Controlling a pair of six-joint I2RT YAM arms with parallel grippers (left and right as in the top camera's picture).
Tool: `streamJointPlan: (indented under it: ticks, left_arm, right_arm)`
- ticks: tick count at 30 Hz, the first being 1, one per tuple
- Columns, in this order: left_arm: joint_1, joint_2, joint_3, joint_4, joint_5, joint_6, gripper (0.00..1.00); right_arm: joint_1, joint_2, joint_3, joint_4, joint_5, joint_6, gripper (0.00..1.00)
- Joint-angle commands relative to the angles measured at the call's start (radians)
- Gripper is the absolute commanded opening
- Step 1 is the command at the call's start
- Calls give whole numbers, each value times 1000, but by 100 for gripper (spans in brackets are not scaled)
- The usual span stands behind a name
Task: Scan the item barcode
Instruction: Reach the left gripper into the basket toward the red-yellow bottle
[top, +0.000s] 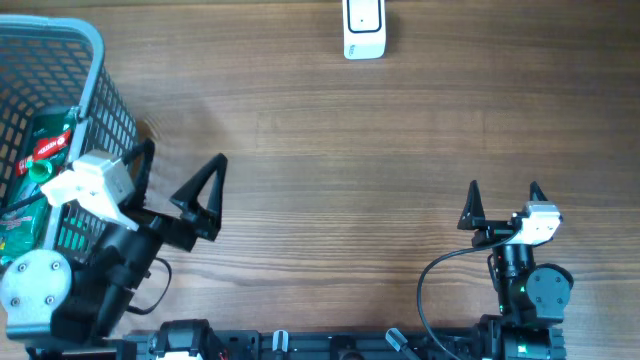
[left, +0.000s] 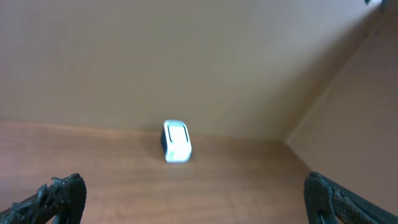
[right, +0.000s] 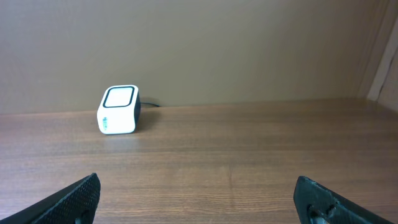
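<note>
No step is judged complete. The green packaged item (top: 45, 138) lies ungrasped in the mesh basket (top: 97, 50) at the left of the tabletop (top: 330, 150), well apart from the barcode scanner (top: 364, 30) at the far edge. Pickup and presentation are outstanding. The left end effector (top: 184, 155) is positioned just beside the basket, spread and empty. The right end effector (top: 503, 188) is positioned near the front edge, likewise spread and empty.
</note>
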Motion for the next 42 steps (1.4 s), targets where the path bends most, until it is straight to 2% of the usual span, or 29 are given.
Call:
streamJointPlan:
  ticks: [1,5,8,10,16,23,25,29,34,38,42]
  left_arm:
    - [-5,32,14,-37,108,84,100]
    - [-3,57,44,-55,29,74,100]
    - [-3,108,114,-120,-172,23,100]
    - [-3,171,203,-199,-330,1,100]
    - [-3,384,488,-377,-554,-27,100]
    - [1,566,703,-457,-835,-146,100]
    - [23,597,711,-461,-847,-162,100]
    - [145,674,711,-525,-830,-286,100]
    - [357,777,711,-584,-676,-320,100]
    - [529,840,711,-647,-594,-425,100]
    - [623,922,711,-698,-509,-428,100]
  right_arm:
    - [6,-5,-1,2,10,-12,100]
    - [6,-5,-1,2,10,-12,100]
    - [6,-5,-1,2,10,-12,100]
    - [6,-5,-1,2,10,-12,100]
    - [6,-5,-1,2,10,-12,100]
    - [6,-5,-1,2,10,-12,100]
    - [6,-5,-1,2,10,-12,100]
    - [6,-5,-1,2,10,-12,100]
    - [6,-5,-1,2,10,-12,100]
    - [6,-5,-1,2,10,-12,100]
    - [6,-5,-1,2,10,-13,100]
